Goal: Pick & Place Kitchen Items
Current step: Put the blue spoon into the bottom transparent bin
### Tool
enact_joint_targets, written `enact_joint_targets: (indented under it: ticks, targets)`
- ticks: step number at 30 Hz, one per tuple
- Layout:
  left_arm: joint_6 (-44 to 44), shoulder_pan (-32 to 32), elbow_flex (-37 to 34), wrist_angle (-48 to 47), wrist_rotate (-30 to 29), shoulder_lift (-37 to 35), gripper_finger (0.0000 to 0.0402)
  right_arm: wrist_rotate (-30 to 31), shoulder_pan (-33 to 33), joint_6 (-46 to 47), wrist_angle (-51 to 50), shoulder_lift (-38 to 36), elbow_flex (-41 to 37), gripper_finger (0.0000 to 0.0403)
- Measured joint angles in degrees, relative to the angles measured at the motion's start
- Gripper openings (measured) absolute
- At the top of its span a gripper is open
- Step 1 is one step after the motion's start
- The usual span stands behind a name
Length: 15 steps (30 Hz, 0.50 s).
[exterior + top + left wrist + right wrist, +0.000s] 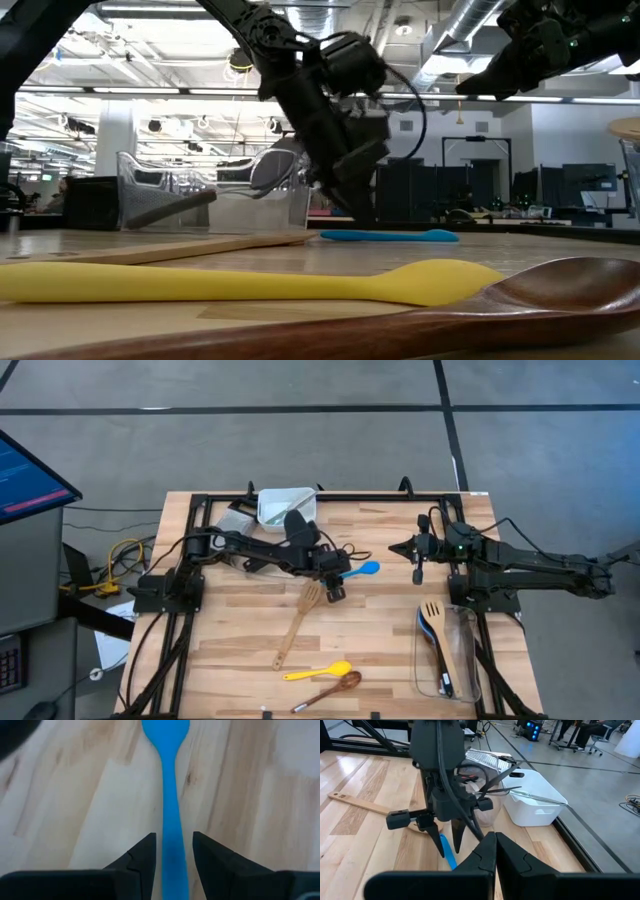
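The blue spoon (362, 570) lies flat on the wooden table (240, 640) near its middle, bowl toward the right arm and handle toward the left one. The left gripper (173, 851) is down over that handle, its two fingers (145, 855) standing apart on either side of the narrow blue shaft with a sliver of table showing between each finger and the handle, so nothing is clamped yet. The spoon looks like silicone: light, a little bendy, and probably grippy rather than slippery, so a modest squeeze should hold it. The handle is slim and sits low on the wood, so the fingers likely need to reach right to the surface to catch it. Taking it here, partway along the handle, seems sensible; the bowl end may droop slightly when lifted. The right gripper (417, 547) waits in the air near the table's far edge with its fingers pressed together, holding nothing. A wooden turner (300, 622) lies just beside the left gripper.
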Motion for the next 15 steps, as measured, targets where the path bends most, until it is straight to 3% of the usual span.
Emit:
enact_joint_targets:
  ticks: [15]
  targets:
    - [-1.1,-0.5,-2.9,3.8,0.5,0.3,0.0115,0.0,0.0,0.0,0.0,0.0,0.0,0.0000]
